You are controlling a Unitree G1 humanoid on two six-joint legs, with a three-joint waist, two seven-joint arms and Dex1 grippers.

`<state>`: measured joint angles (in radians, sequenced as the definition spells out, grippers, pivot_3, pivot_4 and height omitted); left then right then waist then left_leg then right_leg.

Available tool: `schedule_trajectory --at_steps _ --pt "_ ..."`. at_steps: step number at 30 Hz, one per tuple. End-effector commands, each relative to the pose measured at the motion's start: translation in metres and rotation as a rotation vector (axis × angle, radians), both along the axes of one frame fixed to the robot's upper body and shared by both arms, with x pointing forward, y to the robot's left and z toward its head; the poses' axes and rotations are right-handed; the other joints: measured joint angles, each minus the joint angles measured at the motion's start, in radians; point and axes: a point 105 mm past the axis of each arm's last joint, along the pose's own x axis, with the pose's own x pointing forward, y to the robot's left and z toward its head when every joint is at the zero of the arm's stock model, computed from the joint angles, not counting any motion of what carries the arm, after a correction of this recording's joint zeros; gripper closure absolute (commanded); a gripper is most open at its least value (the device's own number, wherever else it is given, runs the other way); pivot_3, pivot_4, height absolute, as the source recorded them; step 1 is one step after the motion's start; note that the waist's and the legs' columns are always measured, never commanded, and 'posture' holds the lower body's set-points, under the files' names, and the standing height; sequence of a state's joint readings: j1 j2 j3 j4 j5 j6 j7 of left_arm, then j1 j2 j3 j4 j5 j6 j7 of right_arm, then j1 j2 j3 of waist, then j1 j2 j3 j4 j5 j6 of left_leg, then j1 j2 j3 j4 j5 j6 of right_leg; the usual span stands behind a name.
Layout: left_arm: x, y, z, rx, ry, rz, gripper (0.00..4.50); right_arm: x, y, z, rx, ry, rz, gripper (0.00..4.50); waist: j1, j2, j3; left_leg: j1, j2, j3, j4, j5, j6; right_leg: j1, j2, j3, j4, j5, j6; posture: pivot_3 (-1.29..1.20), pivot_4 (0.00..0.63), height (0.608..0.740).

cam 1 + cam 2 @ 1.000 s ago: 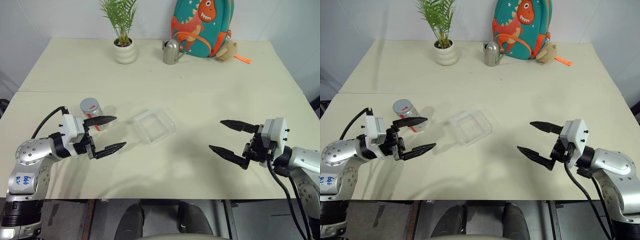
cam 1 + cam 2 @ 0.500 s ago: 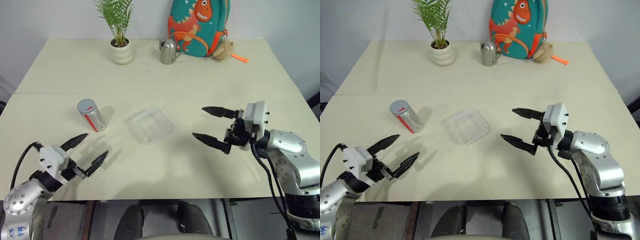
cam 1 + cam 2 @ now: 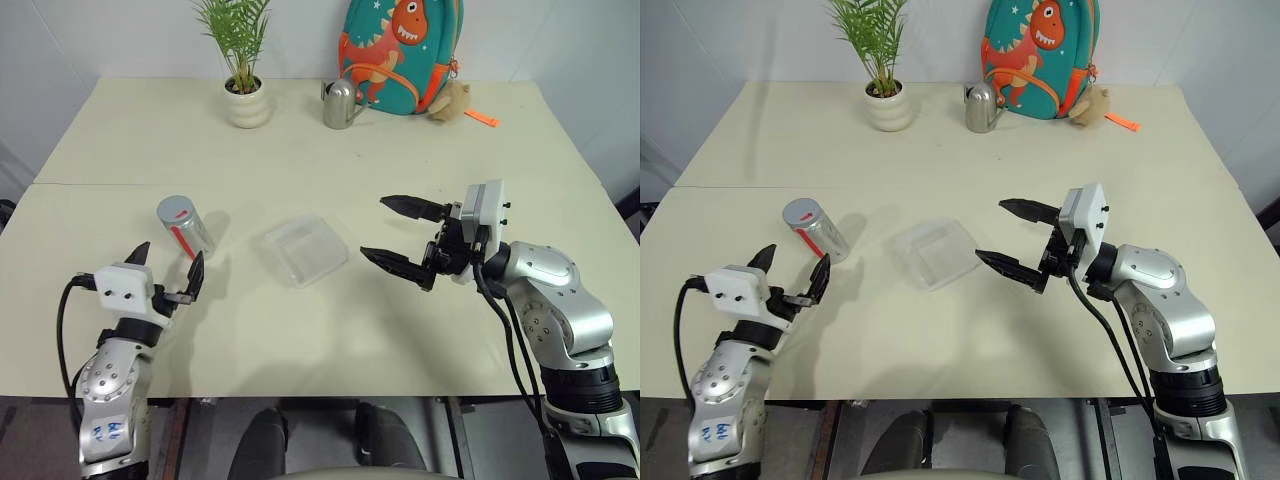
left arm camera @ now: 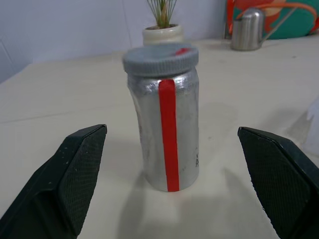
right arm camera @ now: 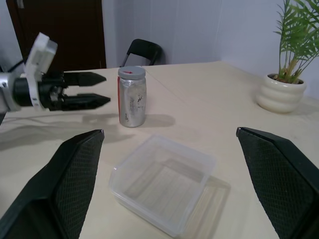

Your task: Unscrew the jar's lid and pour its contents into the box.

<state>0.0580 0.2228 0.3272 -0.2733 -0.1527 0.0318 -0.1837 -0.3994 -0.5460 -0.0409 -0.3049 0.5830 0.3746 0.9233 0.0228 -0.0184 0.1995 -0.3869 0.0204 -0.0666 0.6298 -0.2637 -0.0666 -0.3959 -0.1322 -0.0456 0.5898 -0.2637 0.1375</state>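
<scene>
Pale cream desk (image 3: 420, 150) against a white wall (image 3: 120, 35). A dark door (image 5: 60, 30) and black chair (image 5: 142, 50) stand beyond.

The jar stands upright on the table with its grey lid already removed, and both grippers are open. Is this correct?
Not quite. The lid is on the jar, as the left wrist view shows. The jar does stand upright on the table, and the left gripper and right gripper are open.

Jar (image 3: 183, 224) stood upright, lid (image 3: 175, 208) on, left of box (image 3: 305, 249); both grippers spread, apart from them.
</scene>
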Motion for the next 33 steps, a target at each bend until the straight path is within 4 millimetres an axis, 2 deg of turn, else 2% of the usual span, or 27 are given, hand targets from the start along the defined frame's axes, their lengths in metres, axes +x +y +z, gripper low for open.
schedule_trajectory --at_steps 1,10,17,20,26,27,29,33 --pt "0.005 0.000 0.006 0.015 -0.060 0.047 0.01 -0.010 0.007 0.006 0.007 -0.026 0.041 0.00 0.001 0.000 0.000 0.000 0.000 0.000 0.000 0.000 0.000 0.000 0.000 0.000 0.000 0.000 0.000 0.00 0.150 0.740" --pt "0.044 -0.015 0.003 -0.005 -0.085 0.006 0.01 -0.010 0.009 0.007 0.015 -0.029 0.030 0.00 0.003 0.000 0.000 0.000 0.000 0.000 0.001 0.000 -0.001 0.000 0.000 0.000 0.000 0.001 0.000 0.00 0.150 0.740" --pt "0.066 -0.014 0.012 0.014 -0.096 0.037 0.01 -0.011 0.011 0.005 0.025 -0.028 0.021 0.00 0.000 0.000 0.000 -0.001 0.000 0.000 0.000 0.000 -0.001 0.000 0.000 0.000 -0.001 0.001 0.001 0.00 0.150 0.740" --pt "0.069 -0.010 0.011 -0.003 -0.086 0.067 0.60 -0.011 0.010 0.003 0.030 -0.024 0.016 0.00 0.001 0.000 0.000 -0.001 0.000 0.000 0.000 0.000 -0.001 0.000 0.000 0.000 -0.001 0.001 0.001 0.00 0.150 0.740" --pt "0.071 -0.009 0.007 -0.066 -0.057 0.049 2.40 -0.012 0.010 0.000 0.032 -0.016 0.009 0.00 0.002 0.000 0.000 0.000 0.000 0.000 0.001 0.000 -0.001 0.000 0.000 0.000 0.000 0.001 0.001 0.00 0.150 0.740" --pt "0.071 -0.012 0.007 -0.078 -0.054 0.026 2.55 -0.012 0.011 0.001 0.032 -0.017 0.010 0.00 0.001 0.000 0.000 0.000 0.000 0.000 0.001 0.000 -0.001 0.000 0.000 0.000 0.000 0.001 0.001 0.00 0.150 0.740" --pt "0.068 -0.024 0.012 -0.014 -0.072 -0.064 2.55 -0.013 0.016 0.009 0.044 -0.028 0.019 0.00 0.001 0.000 0.000 0.000 0.000 0.000 0.001 0.000 -0.001 0.000 0.000 0.000 0.000 0.001 0.001 0.00 0.150 0.740" --pt "0.058 -0.038 0.038 0.059 -0.150 -0.261 2.55 -0.009 0.038 0.036 0.054 -0.041 0.048 0.00 -0.004 0.001 0.001 -0.001 0.000 0.001 0.000 0.001 -0.002 -0.001 0.000 0.001 0.000 0.002 0.000 0.00 0.150 0.740"
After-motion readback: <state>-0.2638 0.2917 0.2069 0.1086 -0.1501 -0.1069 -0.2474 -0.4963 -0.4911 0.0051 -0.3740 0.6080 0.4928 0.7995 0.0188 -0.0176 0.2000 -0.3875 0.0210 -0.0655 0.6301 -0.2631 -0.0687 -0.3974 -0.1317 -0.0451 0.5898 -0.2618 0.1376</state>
